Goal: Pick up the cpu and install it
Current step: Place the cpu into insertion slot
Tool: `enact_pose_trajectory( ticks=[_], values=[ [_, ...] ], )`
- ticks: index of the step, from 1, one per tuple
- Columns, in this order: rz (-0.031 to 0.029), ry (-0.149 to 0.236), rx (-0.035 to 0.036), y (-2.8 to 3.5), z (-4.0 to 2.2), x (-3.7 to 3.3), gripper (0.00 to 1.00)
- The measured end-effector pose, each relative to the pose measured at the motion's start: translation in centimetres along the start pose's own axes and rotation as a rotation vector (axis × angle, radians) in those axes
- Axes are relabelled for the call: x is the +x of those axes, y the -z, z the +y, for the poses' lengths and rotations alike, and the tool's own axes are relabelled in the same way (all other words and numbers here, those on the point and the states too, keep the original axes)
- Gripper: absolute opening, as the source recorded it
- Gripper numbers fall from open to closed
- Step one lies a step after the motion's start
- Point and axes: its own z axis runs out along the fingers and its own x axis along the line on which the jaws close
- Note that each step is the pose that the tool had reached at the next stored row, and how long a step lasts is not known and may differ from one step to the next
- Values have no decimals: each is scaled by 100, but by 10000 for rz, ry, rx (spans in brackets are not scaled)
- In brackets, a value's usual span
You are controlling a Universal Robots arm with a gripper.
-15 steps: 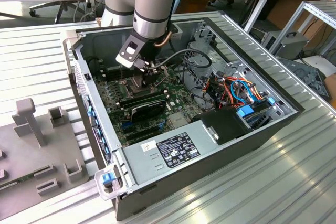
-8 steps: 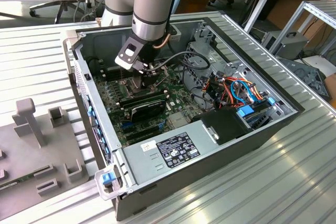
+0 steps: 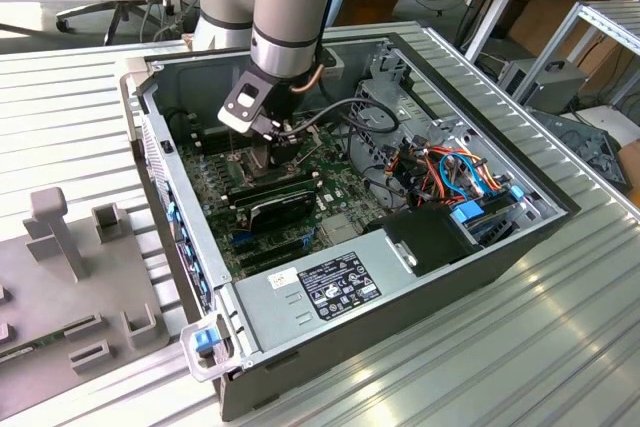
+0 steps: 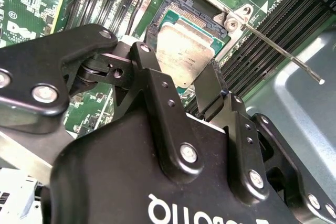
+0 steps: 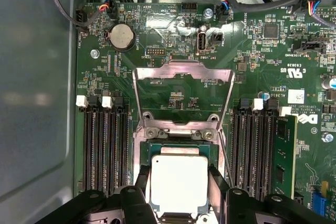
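The gripper (image 5: pixel 178 183) is pointing straight down into the open computer case (image 3: pixel 480 247), its black fingers (image 4: pixel 152 77) drawn in to the width of the cpu (image 5: pixel 177 177) and lying against two opposite edges of it. The cpu is being held flat between them, silver top up, just above the socket (image 4: pixel 181 1) on the green motherboard (image 5: pixel 262 51). The arm (image 3: pixel 290 7) is descending steeply from above the case, with its wrist bending down so that the gripper is standing upright over the board.

Just beyond the fingertips the socket's metal load plate (image 5: pixel 182 85) is standing tilted open. In the second wrist view, the thin retaining lever (image 4: pixel 283 53) is angling away from the socket. On each flank of the hand, rows of black memory slots (image 5: pixel 102 145) are running alongside the socket, and past one bank a green memory stick (image 5: pixel 283 156) is sitting in its slot. Farther out than the load plate a round coin battery (image 5: pixel 121 36) is lying on the board.

White lettering is showing on the gripper body (image 4: pixel 210 208). The board is carrying fine white print and a small white sticker (image 5: pixel 296 96). Well away from the hand, the power supply (image 3: pixel 400 277) is bearing a black and white label (image 3: pixel 338 287), too small to make out.
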Motion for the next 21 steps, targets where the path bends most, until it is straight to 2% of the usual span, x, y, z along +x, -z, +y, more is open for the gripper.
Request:
enact_pose_trajectory(
  ticks=[21],
  values=[
    [-2, 0, 1, -80, -9, -3, 53]
  ],
)
